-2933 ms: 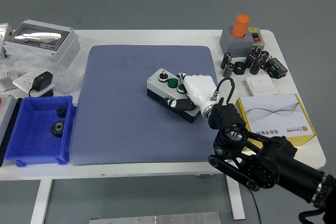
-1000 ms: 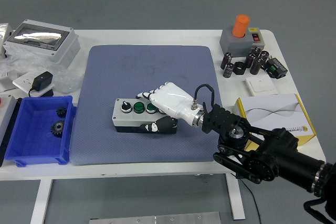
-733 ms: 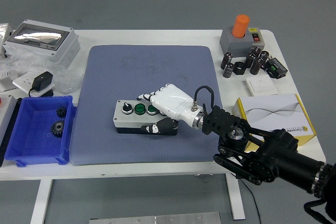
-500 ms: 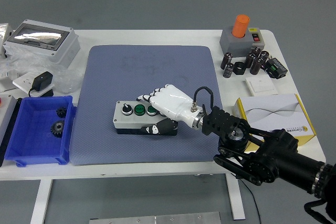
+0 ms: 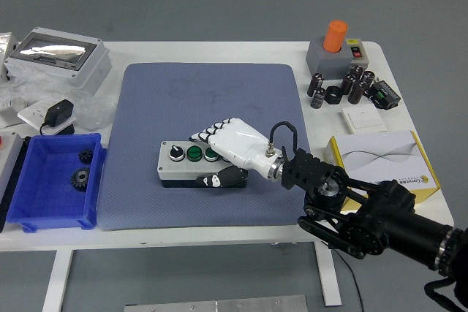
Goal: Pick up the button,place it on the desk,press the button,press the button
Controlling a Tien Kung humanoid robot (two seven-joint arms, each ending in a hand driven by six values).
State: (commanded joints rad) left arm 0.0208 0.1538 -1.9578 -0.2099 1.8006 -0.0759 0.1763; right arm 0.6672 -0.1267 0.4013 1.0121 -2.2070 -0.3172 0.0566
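Note:
The button box (image 5: 184, 163), grey with a black knob and two green buttons on top, lies flat on the blue mat (image 5: 205, 93), nearer than the mat's middle. My right hand (image 5: 223, 153), white with black fingertips, is wrapped over the box's right end. Its fingers (image 5: 208, 135) curl over the top and far side, and the thumb (image 5: 218, 179) presses the near face. The box's right end is hidden under my palm. My left arm does not show in this view.
A blue bin (image 5: 29, 202) holding gears stands at the left edge. Behind it are a black adapter (image 5: 58, 116) and a grey lidded case (image 5: 55, 52). At the right stand an orange-topped switch box (image 5: 335, 47), dark capacitors (image 5: 351, 82), a white plate (image 5: 363, 119) and a yellow-white carton (image 5: 384, 162).
Since 2.9 s ago my right hand has carried the button box left and nearer, down onto the mat. Over the last second the box and hand have barely shifted.

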